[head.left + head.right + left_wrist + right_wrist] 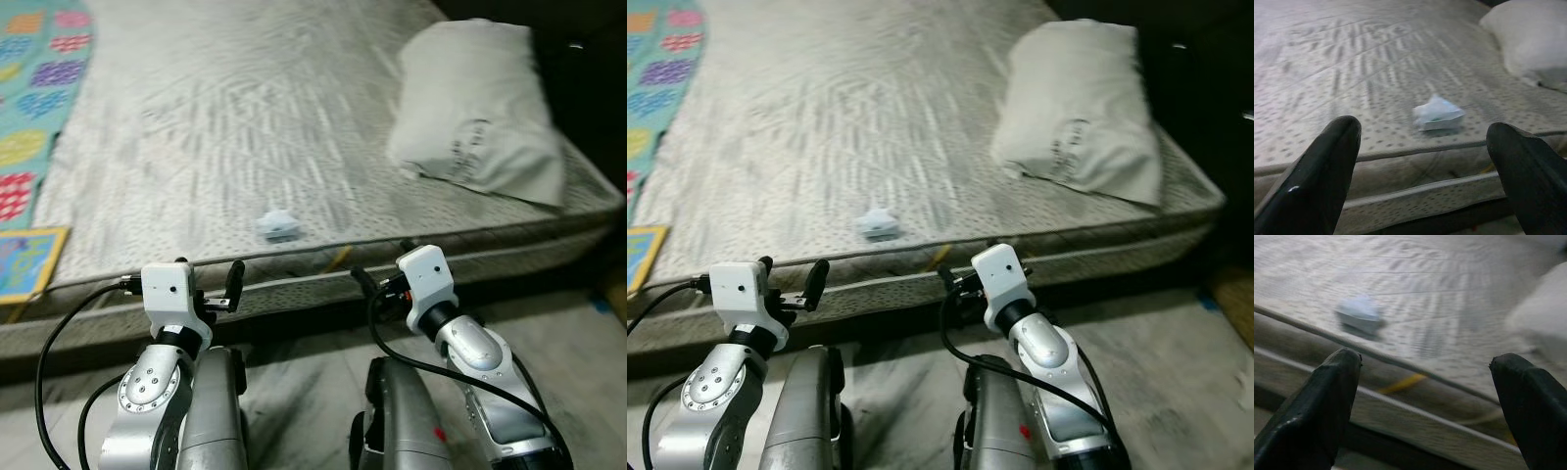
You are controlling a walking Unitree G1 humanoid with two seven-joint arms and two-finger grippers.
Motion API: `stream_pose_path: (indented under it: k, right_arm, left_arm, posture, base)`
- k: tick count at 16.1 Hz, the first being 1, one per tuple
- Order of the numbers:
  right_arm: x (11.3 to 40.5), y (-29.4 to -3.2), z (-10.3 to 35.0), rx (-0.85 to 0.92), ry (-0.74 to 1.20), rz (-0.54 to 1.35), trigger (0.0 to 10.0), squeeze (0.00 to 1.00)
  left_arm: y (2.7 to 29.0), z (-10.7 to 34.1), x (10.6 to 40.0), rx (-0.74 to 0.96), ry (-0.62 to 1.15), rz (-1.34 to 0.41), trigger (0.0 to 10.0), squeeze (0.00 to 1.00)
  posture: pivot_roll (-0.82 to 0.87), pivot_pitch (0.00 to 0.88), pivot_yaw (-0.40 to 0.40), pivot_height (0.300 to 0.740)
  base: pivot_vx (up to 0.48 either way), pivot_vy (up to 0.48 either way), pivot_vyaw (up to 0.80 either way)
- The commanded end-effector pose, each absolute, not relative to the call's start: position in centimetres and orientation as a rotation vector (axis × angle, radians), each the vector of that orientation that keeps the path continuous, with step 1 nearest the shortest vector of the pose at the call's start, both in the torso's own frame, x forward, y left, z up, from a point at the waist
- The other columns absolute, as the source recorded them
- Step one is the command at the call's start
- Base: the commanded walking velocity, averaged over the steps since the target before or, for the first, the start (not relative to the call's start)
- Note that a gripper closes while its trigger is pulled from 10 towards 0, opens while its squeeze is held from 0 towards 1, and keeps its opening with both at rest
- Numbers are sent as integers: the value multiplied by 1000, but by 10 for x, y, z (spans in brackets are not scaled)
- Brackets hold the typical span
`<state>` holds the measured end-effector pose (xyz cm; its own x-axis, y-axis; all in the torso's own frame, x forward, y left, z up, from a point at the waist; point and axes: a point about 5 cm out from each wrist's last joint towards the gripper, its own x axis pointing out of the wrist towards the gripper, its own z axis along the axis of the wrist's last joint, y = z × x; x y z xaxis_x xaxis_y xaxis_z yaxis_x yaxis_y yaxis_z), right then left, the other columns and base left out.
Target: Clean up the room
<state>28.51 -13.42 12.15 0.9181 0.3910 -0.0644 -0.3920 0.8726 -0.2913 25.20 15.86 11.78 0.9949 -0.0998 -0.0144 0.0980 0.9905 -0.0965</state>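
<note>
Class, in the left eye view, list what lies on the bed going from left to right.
Patterned quilt → colourful book → crumpled tissue → pillow.

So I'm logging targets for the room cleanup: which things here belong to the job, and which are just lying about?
Job:
- crumpled wrapper near the mattress edge
- left claw, open, short of the edge
- right claw, open, likewise

Lying about:
- mattress
- pillow at its right end
- colourful play mat to the left
- yellow-edged book

bare patterned mattress [245,117], white pillow [480,108], grey floor [313,382]
</note>
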Motion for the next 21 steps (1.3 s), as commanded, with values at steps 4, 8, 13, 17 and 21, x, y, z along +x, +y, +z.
stream_pose_path:
  k: [4, 8, 13, 17, 21]
  right_arm:
    - [288, -125, 121, -322, -26, 464, 10000, 0]
    - [286, -124, 124, -381, -62, 476, 10000, 0]
    - [286, -126, 119, -303, -34, 472, 10000, 0]
    - [288, -128, 119, -272, -32, 460, 10000, 0]
    - [281, -120, 120, -346, -77, 547, 10000, 0]
  left_arm:
    - [158, 119, 253, -102, 10, -108, 10000, 0]
    - [156, 119, 255, -104, 8, -117, 10000, 0]
    - [154, 117, 255, -104, 16, -129, 10000, 0]
    - [154, 116, 256, -104, 17, -132, 10000, 0]
    - [153, 116, 256, -110, 19, -142, 10000, 0]
  posture:
    - [-42, 190, -13, 555]
    - [-35, 175, -13, 555]
    - [-34, 167, -12, 555]
    - [-33, 165, -11, 555]
    - [-34, 175, -13, 555]
  base:
    - [194, 0, 0]
    - [0, 0, 323]
    - [0, 0, 480]
    - [0, 0, 0]
    - [0, 0, 400]
